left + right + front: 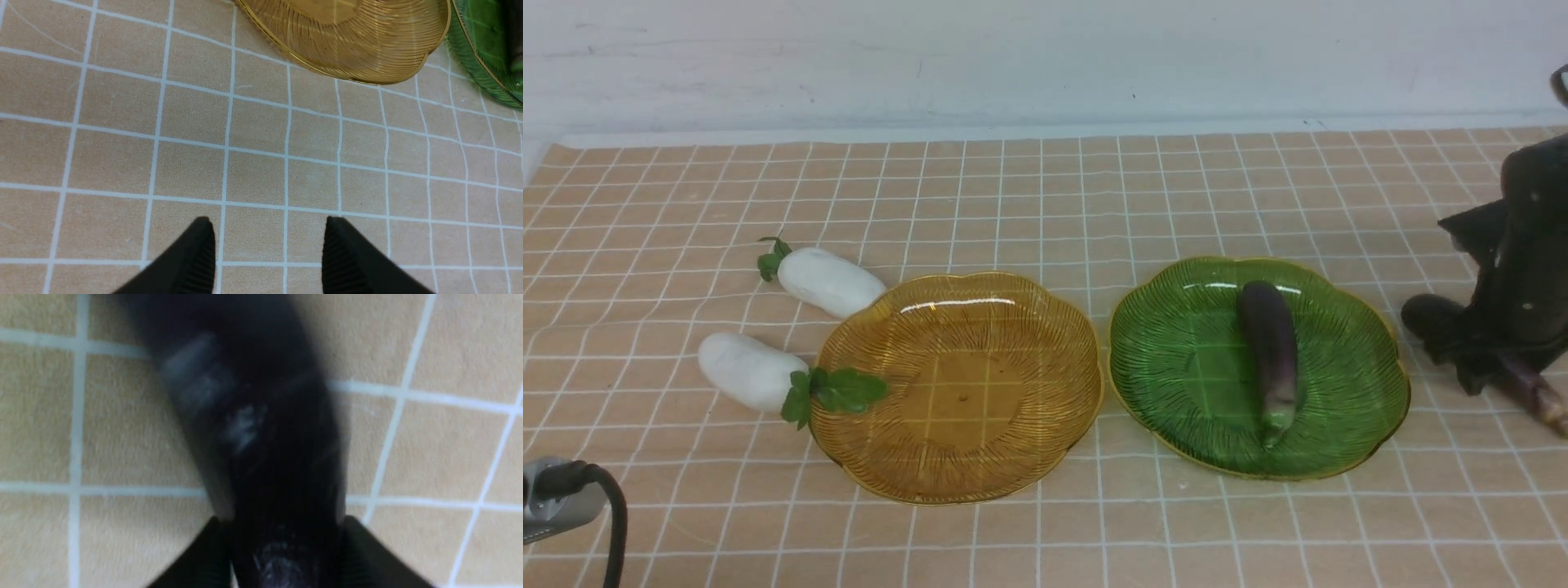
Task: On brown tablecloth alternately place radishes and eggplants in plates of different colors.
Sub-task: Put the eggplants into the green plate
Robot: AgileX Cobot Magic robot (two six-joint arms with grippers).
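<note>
- Eggplant (253,437) is held in the right claw, just right of the green plate (1168,359), with its long axis crossing the grip line.
- Right claw (282,535) is clamping its flanks, so the plate is lying leftward.
- Left claw (269,228) is hanging apart and empty near the amber plate (367,53).

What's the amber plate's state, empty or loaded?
Empty: the amber plate shows only bare ribbed glass inside. The nearer radish lies on the tablecloth beside it, its leaves overlapping the rim.
</note>
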